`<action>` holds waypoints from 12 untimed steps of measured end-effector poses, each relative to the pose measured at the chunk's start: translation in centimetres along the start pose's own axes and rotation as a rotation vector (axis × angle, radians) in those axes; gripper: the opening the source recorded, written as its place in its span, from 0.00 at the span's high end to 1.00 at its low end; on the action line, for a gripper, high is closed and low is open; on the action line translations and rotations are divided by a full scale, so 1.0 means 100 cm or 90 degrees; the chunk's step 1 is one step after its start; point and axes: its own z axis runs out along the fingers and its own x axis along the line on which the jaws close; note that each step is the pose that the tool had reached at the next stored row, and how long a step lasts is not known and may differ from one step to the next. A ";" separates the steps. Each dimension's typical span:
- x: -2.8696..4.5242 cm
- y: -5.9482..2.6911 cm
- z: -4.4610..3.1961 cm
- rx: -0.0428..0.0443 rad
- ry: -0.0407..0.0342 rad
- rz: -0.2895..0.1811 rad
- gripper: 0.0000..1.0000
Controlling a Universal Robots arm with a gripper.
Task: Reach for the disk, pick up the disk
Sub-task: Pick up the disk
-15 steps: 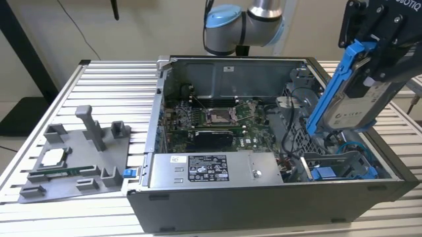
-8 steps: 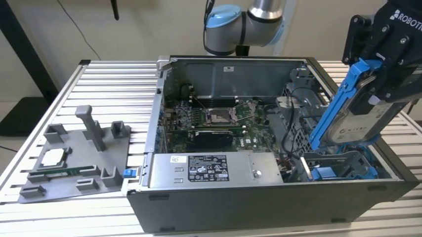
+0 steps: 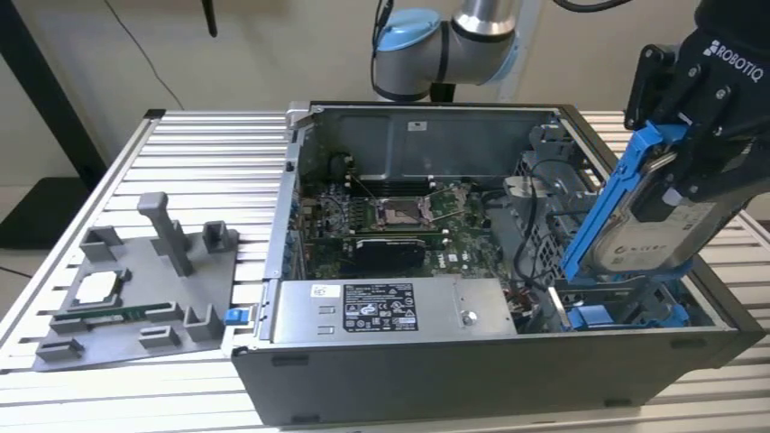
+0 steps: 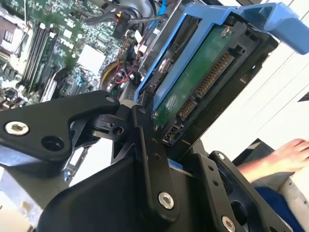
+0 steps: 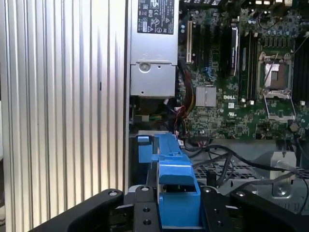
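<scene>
End effector: the black end effector (image 3: 688,185) is clamped on the disk, with one finger (image 4: 149,159) pressed to each side of it.
Disk: the disk (image 3: 655,230) is held up on its edge, tilted, above the open computer case (image 3: 481,379), at the exterior view's right. Blue rails (image 3: 608,212) are seen along its edges, and a green board (image 4: 195,82) on one face.
Case: it is set on the ribbed metal bench (image 3: 193,153). A grey labelled box (image 3: 391,311) is seen inside it.
Grey tray: it is laid on the bench, well apart, at the exterior view's left (image 3: 132,307).
Hand: a person's hand (image 4: 280,157) is seen in the second wrist view.
</scene>
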 end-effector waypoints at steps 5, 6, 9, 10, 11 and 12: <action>0.0012 -0.0019 0.0090 0.0005 -0.0003 0.012 1.00; 0.0015 -0.0026 0.0108 0.0005 -0.0002 0.012 1.00; 0.0021 -0.0045 0.0152 0.0004 0.0001 0.012 1.00; 0.0025 -0.0054 0.0158 -0.0002 0.0008 0.012 1.00; 0.0028 -0.0063 0.0164 -0.0009 0.0016 0.012 1.00; 0.0033 -0.0073 0.0170 -0.0016 0.0025 0.012 1.00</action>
